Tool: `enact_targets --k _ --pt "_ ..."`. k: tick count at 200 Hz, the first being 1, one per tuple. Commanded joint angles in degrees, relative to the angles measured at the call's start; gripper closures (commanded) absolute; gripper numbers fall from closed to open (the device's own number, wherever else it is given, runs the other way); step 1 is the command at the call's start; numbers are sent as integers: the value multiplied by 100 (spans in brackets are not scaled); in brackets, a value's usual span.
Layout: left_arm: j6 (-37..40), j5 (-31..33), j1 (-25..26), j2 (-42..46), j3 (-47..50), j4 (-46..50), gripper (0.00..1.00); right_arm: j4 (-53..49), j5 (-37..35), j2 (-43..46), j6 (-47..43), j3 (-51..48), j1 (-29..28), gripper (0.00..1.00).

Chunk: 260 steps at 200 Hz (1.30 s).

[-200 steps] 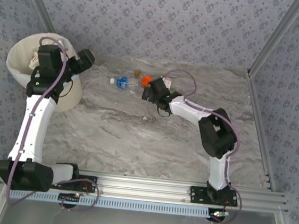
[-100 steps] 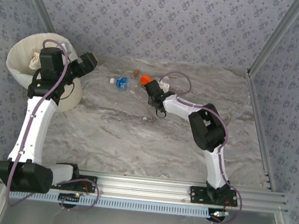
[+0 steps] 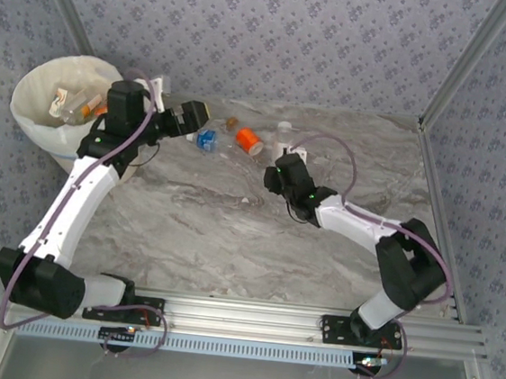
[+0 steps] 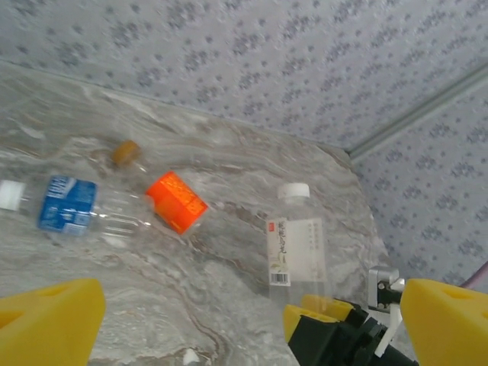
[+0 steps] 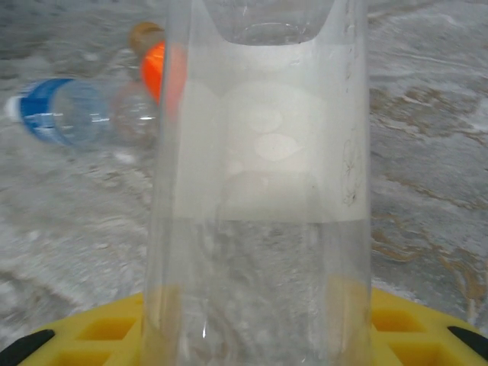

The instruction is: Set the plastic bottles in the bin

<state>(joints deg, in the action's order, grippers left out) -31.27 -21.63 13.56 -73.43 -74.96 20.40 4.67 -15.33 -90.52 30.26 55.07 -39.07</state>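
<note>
A clear plastic bottle with a white label and white cap [image 3: 285,137] [image 4: 296,244] [image 5: 263,191] is held by its lower end in my right gripper [image 3: 285,161] [image 5: 259,328], which is shut on it, cap pointing away. A blue-label bottle [image 3: 206,139] [image 4: 67,204] and an orange-label bottle [image 3: 247,140] [image 4: 175,200] lie on the table at the back. Just left of them my left gripper [image 3: 194,114] [image 4: 248,313] hangs open with nothing between its fingers. The pale bin [image 3: 33,126] with its white liner stands at the back left, several bottles inside.
The marble table [image 3: 230,232] ends at a patterned back wall and metal frame posts [image 3: 450,79]. A small brown cap [image 3: 231,122] lies behind the orange-label bottle. The right arm's cable loops over the table behind its gripper.
My right gripper has shut on the white-label bottle and drawn it back to the right and nearer. The left arm swung from over the bin towards the lying bottles.
</note>
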Motion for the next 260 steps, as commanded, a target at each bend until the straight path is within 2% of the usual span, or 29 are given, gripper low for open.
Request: enact_targets --k 1,44,75,110,157,211,260 --pt "-249 -419 251 -187 171 -547 1 1027 751 428 -682 -323 -78 59" --pt "-673 -364 738 -471 494 -1232 0 1743 1880 795 -822 -589 -133 57" --pt "-738 -58 1024 -685 587 -1402 1 2078 2342 823 -831 -542 -215 56" --pt "-726 -103 1213 -921 580 -1641 1 2091 2634 825 -864 -355 -313 55" --pt "-699 146 1377 -1231 465 -1568 1 2277 2884 855 -847 -319 -444 54" --pt "-802 98 1377 -1273 482 -1706 35 2214 2843 918 -921 -273 -513 48" --pt "-507 326 1338 -1135 371 -1464 40 1802 2743 1125 -1097 -291 -480 28"
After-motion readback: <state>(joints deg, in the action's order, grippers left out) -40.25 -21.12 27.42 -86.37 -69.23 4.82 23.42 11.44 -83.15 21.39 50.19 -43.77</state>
